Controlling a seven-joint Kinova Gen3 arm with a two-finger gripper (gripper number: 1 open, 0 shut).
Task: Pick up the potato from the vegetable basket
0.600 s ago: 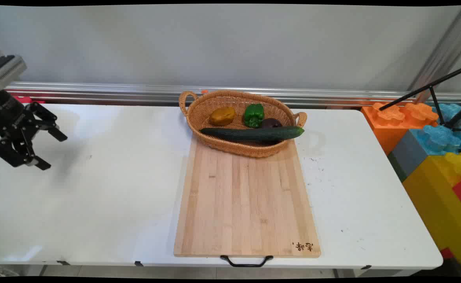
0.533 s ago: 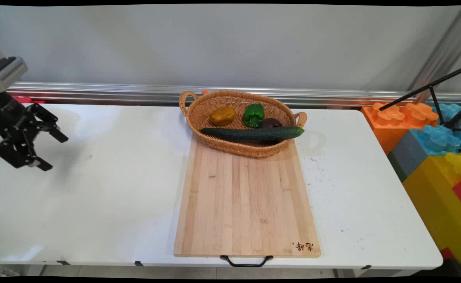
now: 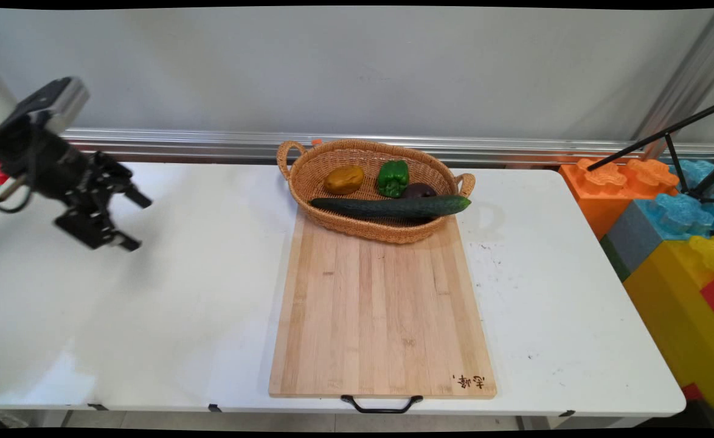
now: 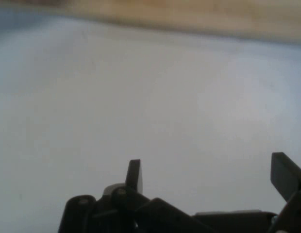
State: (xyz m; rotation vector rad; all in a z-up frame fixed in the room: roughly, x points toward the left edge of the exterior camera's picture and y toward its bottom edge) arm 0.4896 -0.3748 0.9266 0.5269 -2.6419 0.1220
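The gripper (image 3: 133,222) hangs over the white counter's (image 3: 168,304) left side with its jaws apart and holding nothing. Well to its right, a wicker basket (image 3: 357,228) holding a cucumber (image 3: 393,207), green pepper (image 3: 393,177) and potato (image 3: 344,179) sits at the cutting board's (image 3: 381,316) far end.

Brightly, evenly lit from overhead, diffuse. Soft glare on white table (image 3: 168,182) at 10 o'clock and along near edge at 8 o'clock. Faint blurry shadow below gripper (image 3: 138,224) at 9 o'clock; thin shadow under wicker basket (image 3: 363,231) onto cutting board (image 3: 381,316). Slightly motion-smeared around gripper. Dimmer in hand view, badly out of focus toward 12 o'clock; crisper on fingers (image 4: 134,174) at 6 o'clock.
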